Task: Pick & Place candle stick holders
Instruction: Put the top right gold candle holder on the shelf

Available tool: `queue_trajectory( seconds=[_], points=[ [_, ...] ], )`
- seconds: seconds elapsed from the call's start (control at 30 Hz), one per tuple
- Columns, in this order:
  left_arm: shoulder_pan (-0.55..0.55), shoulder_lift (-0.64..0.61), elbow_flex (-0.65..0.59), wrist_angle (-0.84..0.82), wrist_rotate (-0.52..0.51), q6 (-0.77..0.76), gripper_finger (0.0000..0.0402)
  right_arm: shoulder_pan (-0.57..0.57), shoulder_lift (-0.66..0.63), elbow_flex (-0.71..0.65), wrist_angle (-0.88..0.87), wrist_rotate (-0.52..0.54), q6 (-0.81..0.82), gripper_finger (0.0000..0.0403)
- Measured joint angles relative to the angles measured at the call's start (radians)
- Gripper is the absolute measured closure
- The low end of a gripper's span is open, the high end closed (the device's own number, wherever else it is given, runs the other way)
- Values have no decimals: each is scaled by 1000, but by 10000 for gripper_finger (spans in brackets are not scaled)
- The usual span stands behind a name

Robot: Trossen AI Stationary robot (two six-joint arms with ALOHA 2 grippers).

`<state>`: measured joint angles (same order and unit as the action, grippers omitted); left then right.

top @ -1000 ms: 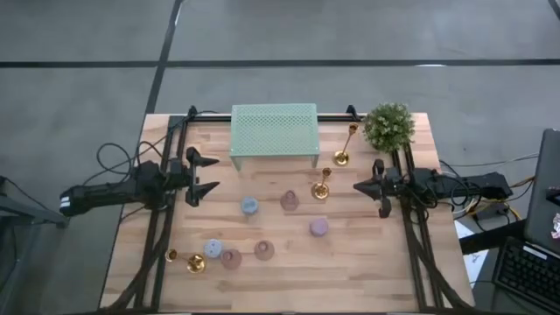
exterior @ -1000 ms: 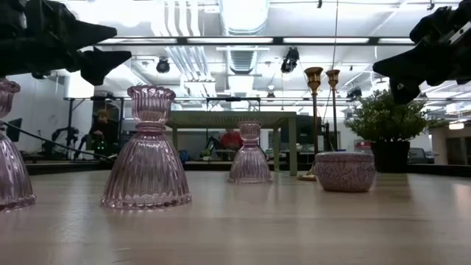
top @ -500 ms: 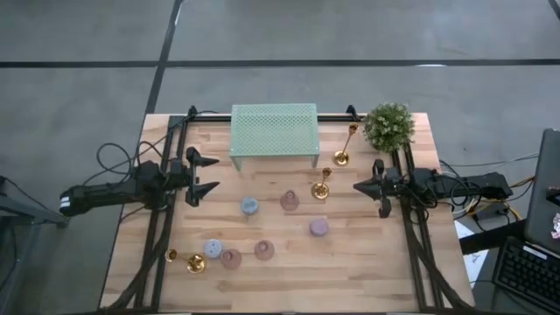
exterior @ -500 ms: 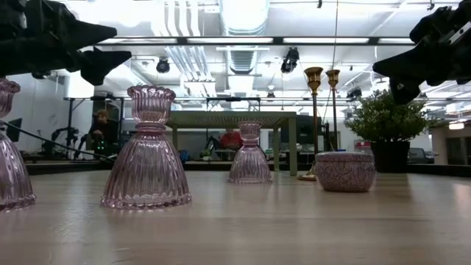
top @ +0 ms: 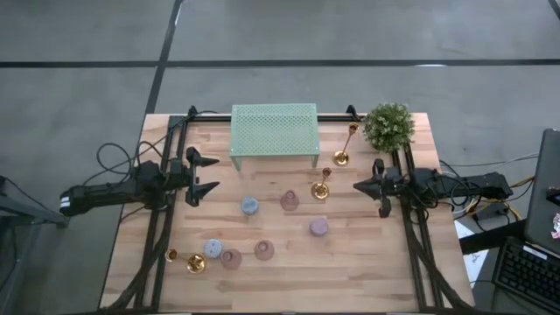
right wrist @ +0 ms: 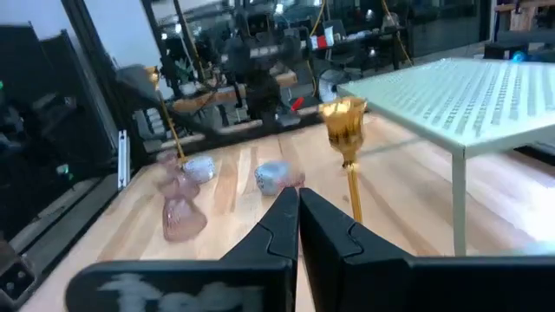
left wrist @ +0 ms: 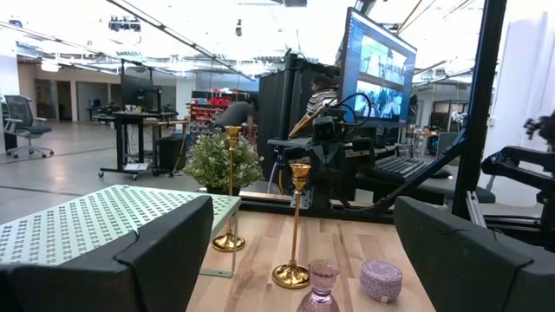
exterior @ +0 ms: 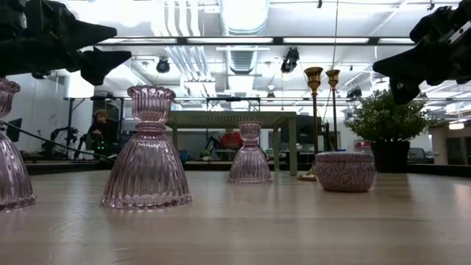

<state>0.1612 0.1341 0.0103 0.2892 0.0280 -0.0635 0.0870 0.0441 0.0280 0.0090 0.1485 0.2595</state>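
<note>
Across the wooden table (top: 367, 262) stand gold candlesticks (top: 321, 190) and squat pastel holders (top: 318, 227). Left gripper (top: 203, 176) hovers spread wide; right gripper (top: 367, 186) hovers closed. Candlesticks look top-heavy, slippery; grasp stems low.

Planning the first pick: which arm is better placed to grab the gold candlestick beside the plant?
Probably the right. Its gripper hovers close to that gold candlestick, while the left gripper waits across the table beyond the green rack.

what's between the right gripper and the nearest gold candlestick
Only bare wood of the table, in the high view: the right gripper hangs just off the gold candlestick, nothing standing in the gap.
</note>
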Motion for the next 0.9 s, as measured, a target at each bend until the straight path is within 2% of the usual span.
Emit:
queue_trajectory(
  seconds=[0.07,0.2,0.33,0.4,0.53,0.7,0.77,0.9],
  points=[
    [0,0,0,0,0,0,39,0,8,0,72,98,59,394],
    [0,0,0,-1,0,0,39,0,11,1,317,198,426,394],
    [-1,1,0,-2,0,0,39,0,33,-2,329,296,705,394],
    [-1,1,0,-13,0,0,39,-4,63,-1,345,289,750,394],
    [-1,4,0,-21,0,0,39,-2,148,29,367,193,596,394],
    [-1,7,0,-21,0,0,39,-2,272,168,337,195,98,394],
    [-1,7,0,-21,0,0,39,-2,320,240,237,245,46,394],
    [0,7,0,-22,0,0,39,-3,411,389,-80,451,135,394]
  ],
)
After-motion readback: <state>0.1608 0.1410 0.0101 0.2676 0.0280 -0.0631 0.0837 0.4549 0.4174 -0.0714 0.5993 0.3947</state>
